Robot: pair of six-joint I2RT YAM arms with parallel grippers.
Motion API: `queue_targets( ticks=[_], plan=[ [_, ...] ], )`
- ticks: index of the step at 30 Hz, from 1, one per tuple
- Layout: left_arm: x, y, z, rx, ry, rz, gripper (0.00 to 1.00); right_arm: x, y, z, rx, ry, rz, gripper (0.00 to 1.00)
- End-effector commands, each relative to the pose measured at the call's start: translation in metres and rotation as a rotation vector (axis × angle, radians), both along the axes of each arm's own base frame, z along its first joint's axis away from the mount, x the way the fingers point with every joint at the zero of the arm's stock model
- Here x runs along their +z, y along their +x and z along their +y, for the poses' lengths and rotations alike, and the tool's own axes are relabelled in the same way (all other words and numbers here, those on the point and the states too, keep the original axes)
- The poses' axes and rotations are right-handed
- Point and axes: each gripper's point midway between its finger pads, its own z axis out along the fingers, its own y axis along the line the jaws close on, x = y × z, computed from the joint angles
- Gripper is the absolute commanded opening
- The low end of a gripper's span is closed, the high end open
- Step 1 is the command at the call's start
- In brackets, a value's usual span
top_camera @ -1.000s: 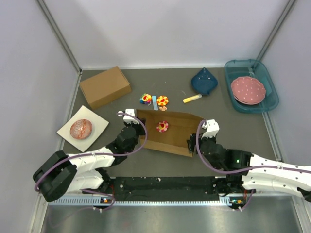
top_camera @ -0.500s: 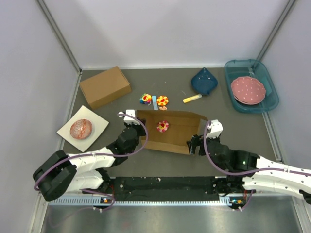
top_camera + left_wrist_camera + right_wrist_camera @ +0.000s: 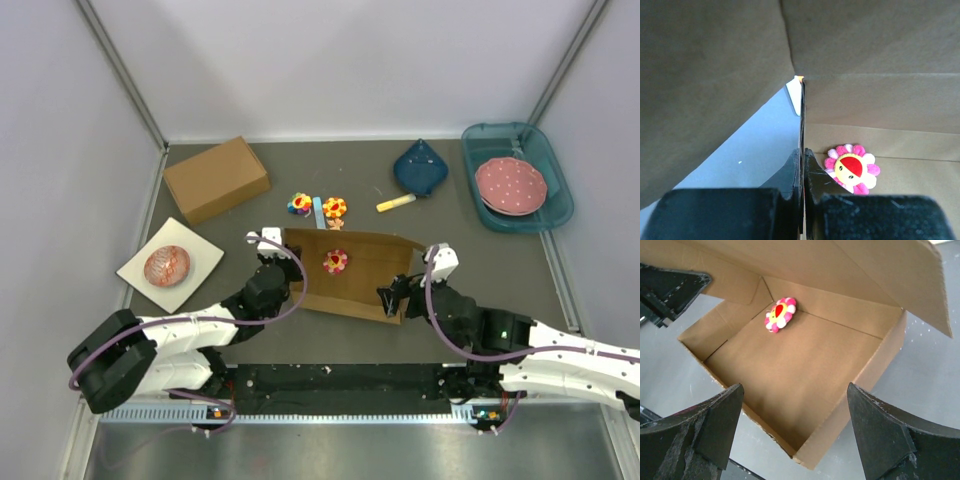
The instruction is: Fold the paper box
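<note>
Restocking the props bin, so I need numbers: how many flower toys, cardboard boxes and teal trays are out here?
Flower toys: 3
Cardboard boxes: 2, the paper box and the closed box
Teal tray: 1
Total: 6

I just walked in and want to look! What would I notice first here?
Probably the brown paper box in the middle of the table, with a pink flower toy inside. The left gripper pinches its left wall; the right gripper hangs open by its right end.
</note>
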Motion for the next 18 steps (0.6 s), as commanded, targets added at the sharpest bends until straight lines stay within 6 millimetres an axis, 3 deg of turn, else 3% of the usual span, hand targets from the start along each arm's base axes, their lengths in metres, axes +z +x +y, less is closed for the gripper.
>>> queue_targets(
  ticks=[1,2,4,10,13,18],
  plan=[
    [-0.047,-0.015,0.013,-0.018,0.178,0.131,0.0,0.045,-0.008,0.013,0.133,-0.007,-0.085,0.84],
    [-0.047,-0.016,0.013,-0.019,0.183,0.131,0.0,0.056,-0.008,0.012,0.147,-0.02,-0.106,0.84],
    [-0.046,-0.015,0.014,-0.01,0.189,0.132,0.0,0.059,-0.009,0.003,0.148,-0.069,-0.114,0.82],
    [-0.044,-0.014,0.023,0.025,0.219,0.122,0.0,0.088,0.004,-0.044,-0.001,-0.109,-0.214,0.81],
    [-0.043,-0.013,0.028,0.046,0.226,0.113,0.0,0.089,0.01,-0.065,-0.086,-0.152,-0.242,0.8],
    [-0.036,-0.01,0.029,0.059,0.242,0.093,0.0,0.073,0.017,-0.079,-0.17,-0.225,-0.246,0.81]
  ],
)
